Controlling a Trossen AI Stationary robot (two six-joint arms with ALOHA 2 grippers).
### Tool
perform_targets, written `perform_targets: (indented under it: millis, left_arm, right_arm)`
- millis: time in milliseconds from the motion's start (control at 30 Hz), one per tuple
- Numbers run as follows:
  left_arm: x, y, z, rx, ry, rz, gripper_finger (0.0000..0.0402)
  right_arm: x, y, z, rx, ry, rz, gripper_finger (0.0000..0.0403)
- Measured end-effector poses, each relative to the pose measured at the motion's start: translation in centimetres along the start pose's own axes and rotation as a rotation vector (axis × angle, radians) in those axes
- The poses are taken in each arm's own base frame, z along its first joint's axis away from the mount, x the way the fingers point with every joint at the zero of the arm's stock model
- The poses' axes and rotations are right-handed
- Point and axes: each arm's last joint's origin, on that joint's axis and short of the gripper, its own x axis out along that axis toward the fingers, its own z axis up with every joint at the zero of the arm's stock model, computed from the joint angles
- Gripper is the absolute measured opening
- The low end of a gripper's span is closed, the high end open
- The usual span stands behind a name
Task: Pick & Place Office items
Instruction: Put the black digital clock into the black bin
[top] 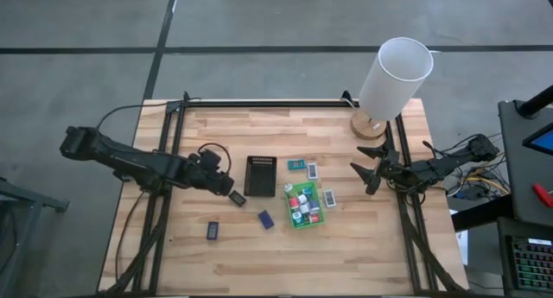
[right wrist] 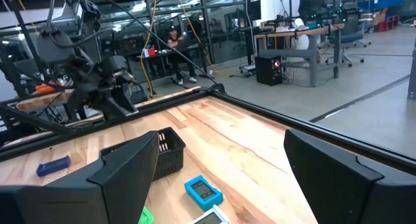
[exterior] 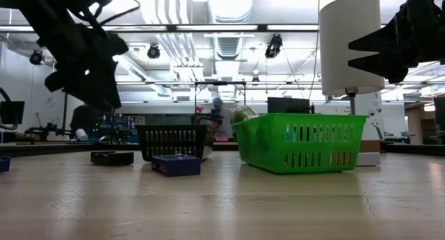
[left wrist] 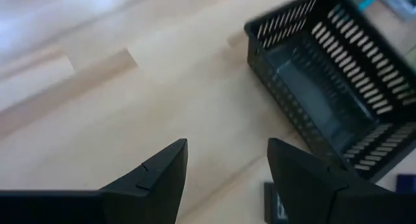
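Small office items lie scattered on the wooden table: a black piece (top: 237,198), a dark blue block (top: 266,218), a dark packet (top: 212,231), a teal piece (top: 295,165) and white packets (top: 312,170) (top: 329,198). Several more fill the green tray (top: 302,205). The black ribbed tray (top: 260,175) stands left of it, and I see nothing in it. My left gripper (top: 226,184) hovers open above the table just left of the black tray (left wrist: 331,74), with the black piece (left wrist: 276,204) beside one finger. My right gripper (top: 363,175) waits open at the table's right side, raised.
A white lamp (top: 393,82) on a round wooden base stands at the far right corner. Black frame rails run along the table's left, right and far sides. Bare wood lies along the near edge. A person (exterior: 221,118) sits in the room beyond the table.
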Motion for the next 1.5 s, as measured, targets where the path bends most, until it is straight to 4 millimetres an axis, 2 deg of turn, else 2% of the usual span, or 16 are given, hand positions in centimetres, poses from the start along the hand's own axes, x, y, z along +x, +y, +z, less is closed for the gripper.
perform_targets:
  millis: [267,567,767,1133,1333,1500]
  left_arm:
    - [0.6,-0.3,-0.1,0.128,-0.017,0.03,0.022]
    - [-1.1,0.0,1.0,0.291,-0.122,-0.021,0.022]
    - [-1.4,0.4,1.0,0.402,-0.13,-0.013,0.022]
    - [-1.3,0.2,1.0,0.308,-0.085,-0.078,0.022]
    - [-0.8,-0.4,0.9,0.45,-0.069,-0.102,0.022]
    - [0.5,-1.4,0.4,0.678,-0.037,-0.111,0.022]
  right_arm:
    - [0.0,0.0,0.0,0.001,-0.001,0.0,0.0327]
    - [0.0,0.0,0.0,0.001,0.0,0.0,0.0327]
    - [0.0,0.0,0.0,0.001,-0.001,0.0,0.0327]
    - [0.0,0.0,0.0,0.001,-0.001,0.0,0.0327]
    - [0.0,0.0,0.0,0.001,0.0,0.0,0.0327]
    - [0.0,0.0,0.0,0.0,0.0,0.0,0.0327]
